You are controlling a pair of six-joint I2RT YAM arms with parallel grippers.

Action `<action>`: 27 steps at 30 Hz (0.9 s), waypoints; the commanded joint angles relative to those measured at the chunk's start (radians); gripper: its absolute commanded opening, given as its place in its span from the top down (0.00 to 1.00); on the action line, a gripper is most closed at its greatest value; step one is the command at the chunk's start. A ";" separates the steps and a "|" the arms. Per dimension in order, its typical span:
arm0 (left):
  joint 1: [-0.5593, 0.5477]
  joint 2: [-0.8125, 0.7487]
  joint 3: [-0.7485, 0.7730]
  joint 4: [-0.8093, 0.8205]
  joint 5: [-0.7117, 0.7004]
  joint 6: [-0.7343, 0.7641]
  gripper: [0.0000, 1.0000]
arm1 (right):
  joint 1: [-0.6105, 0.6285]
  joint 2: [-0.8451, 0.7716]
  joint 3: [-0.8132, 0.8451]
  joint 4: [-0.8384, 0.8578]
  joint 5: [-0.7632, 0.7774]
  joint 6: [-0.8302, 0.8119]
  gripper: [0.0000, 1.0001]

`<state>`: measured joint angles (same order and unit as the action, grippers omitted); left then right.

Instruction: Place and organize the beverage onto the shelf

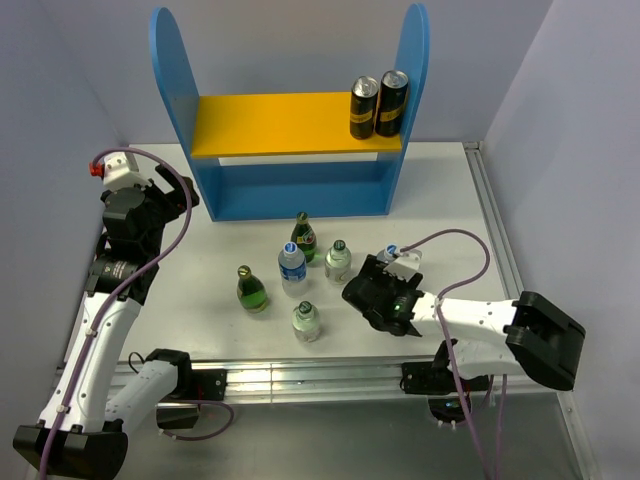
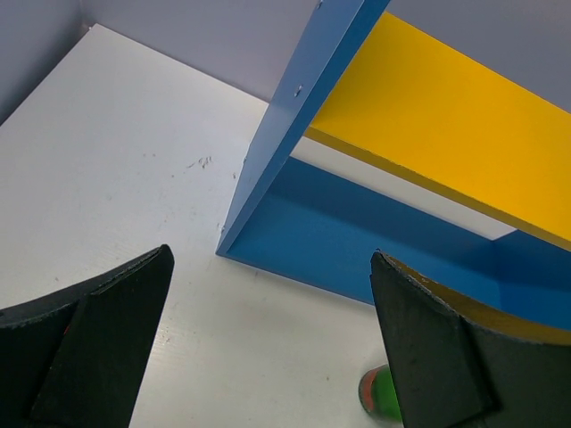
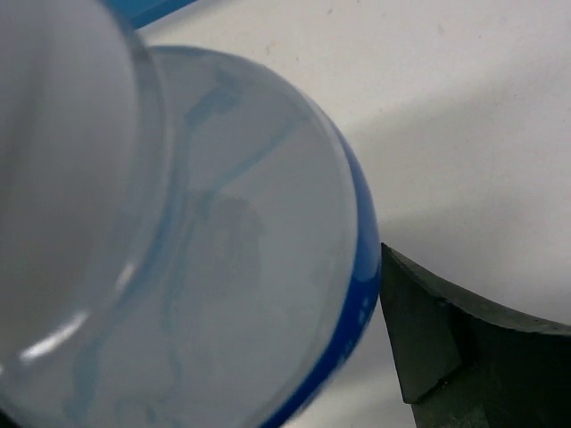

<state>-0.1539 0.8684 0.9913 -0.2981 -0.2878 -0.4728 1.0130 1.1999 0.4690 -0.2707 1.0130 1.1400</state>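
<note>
Six bottles stand on the white table (image 1: 450, 200), all in front of the shelf. Nearest the arm bases is a short clear bottle (image 1: 307, 321). Behind it, from left to right, come a green glass bottle (image 1: 251, 289), a blue-labelled clear bottle (image 1: 292, 268) and the second short clear bottle (image 1: 338, 260). To their right the right claw (image 1: 385, 272) sits low around the second blue-labelled bottle (image 3: 241, 267). Its wrist view shows one finger (image 3: 446, 339) right at the bottle's side, and I cannot tell whether it is clamped or merely close. A little farther back stands the second green bottle (image 1: 303, 237). On the left, the left claw (image 1: 174, 192) hangs with its fingers wide apart, beside the shelf's left panel. The blue shelf (image 1: 290, 190) stands at the back of the table. Two black-and-gold cans (image 1: 364, 108) stand side by side at the right end of its yellow upper board (image 1: 270, 125).
</note>
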 commanded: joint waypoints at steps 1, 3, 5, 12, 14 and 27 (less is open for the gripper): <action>0.001 0.000 0.007 0.016 -0.016 0.014 0.01 | -0.033 0.029 0.037 0.062 0.091 -0.026 0.09; 0.001 -0.003 0.009 0.017 -0.017 0.014 0.01 | -0.056 0.049 0.039 0.083 0.099 -0.042 0.22; 0.001 -0.002 0.007 0.017 -0.016 0.014 0.01 | -0.068 0.072 0.040 0.119 0.090 -0.066 0.36; 0.001 -0.002 0.009 0.014 -0.021 0.014 0.01 | -0.108 0.136 0.097 0.073 0.045 -0.063 1.00; 0.001 -0.002 0.009 0.014 -0.019 0.016 0.01 | -0.100 0.100 0.096 0.018 0.039 -0.028 1.00; 0.001 -0.003 0.007 0.013 -0.025 0.011 0.01 | -0.013 -0.349 0.448 -0.231 0.004 -0.353 1.00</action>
<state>-0.1539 0.8745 0.9913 -0.3012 -0.2966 -0.4725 0.9874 0.9268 0.7452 -0.5705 0.9440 0.9443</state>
